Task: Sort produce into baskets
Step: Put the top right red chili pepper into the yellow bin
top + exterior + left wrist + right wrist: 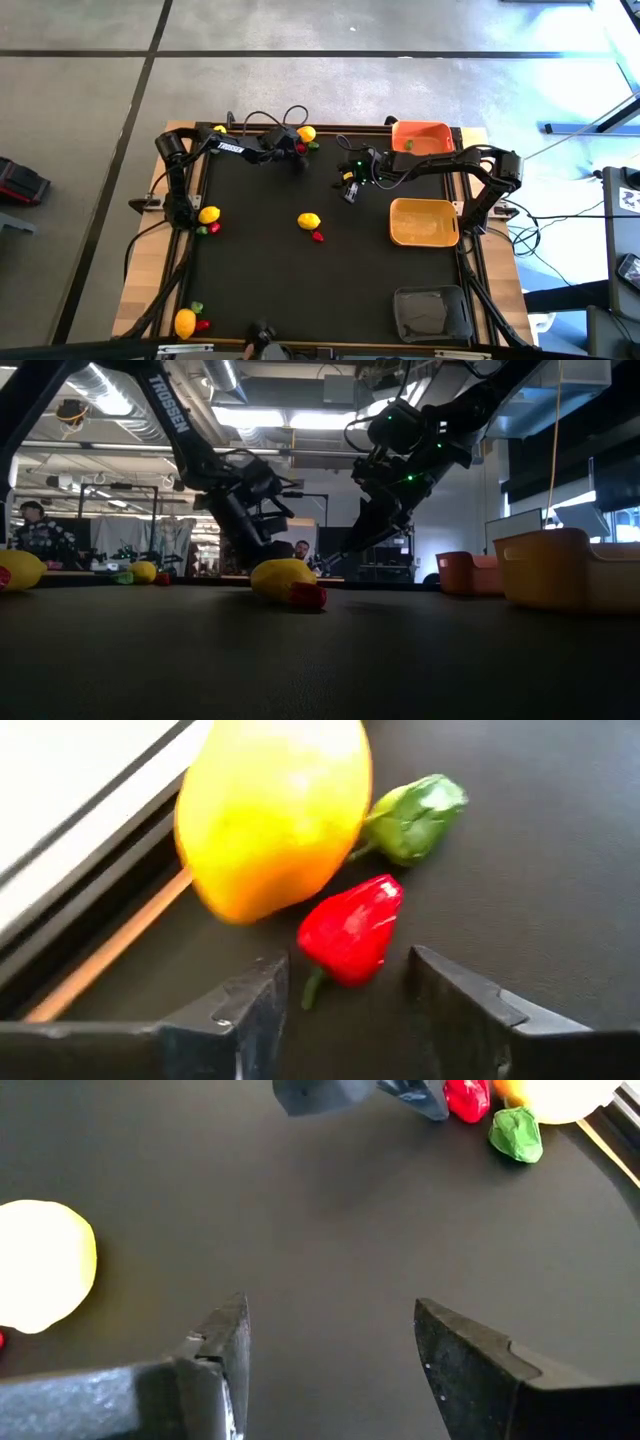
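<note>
in the high view the left pincer sits at the upper middle of the black desk, right at a cluster of a yellow lemon, a red piece and a green piece by the desk's top edge. its wrist view shows the fingers apart, one on each side of the red piece, with gaps on both sides, so nothing is clamped; the lemon and green piece lie just beyond it.

the right pincer hangs right of centre in the high view, fingers apart over bare desk and holding nothing, as its own wrist view shows.

more produce lies in groups: a lemon with a red piece at the centre, another lemon at the left edge, and one at the lower left corner.

down the right side of the frame stand the orange basket at top, the yellow-tan basket in the middle and the dark basket at the bottom.
</note>
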Available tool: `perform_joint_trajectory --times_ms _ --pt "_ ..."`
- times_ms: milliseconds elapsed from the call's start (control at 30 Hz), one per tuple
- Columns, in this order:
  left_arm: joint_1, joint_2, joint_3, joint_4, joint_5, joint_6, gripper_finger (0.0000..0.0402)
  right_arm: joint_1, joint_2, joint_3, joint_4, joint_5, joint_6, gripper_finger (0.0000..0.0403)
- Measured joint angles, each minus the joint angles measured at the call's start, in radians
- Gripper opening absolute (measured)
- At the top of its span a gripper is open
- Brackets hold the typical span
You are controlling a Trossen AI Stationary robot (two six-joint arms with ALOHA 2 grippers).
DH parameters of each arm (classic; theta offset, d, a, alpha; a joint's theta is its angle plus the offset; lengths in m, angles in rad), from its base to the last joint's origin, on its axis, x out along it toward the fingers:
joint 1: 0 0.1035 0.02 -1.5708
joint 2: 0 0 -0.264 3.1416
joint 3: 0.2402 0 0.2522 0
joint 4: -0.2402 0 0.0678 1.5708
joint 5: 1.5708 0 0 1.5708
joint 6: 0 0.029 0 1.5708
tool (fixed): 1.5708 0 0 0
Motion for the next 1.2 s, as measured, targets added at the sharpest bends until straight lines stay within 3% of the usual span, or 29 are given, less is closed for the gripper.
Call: perform_joint_trajectory --times_ms 200,667,1200 --pt "0.005 0.000 -0.001 0.033 0.031 0.169 0.0139 0.000 0.000 -0.002 -0.001 0.000 -0.003 0.0214" --pt "0.017 -0.023 -0.001 0.027 0.107 0.248 0.0011 -0.001 0.000 -0.043 0.004 0.031 -0.026 0.0214" --pt "-0.118 -0.262 -0.001 -0.102 0.108 0.133 0.0011 -0.001 -0.002 -0.043 0.059 0.029 0.022 0.0214"
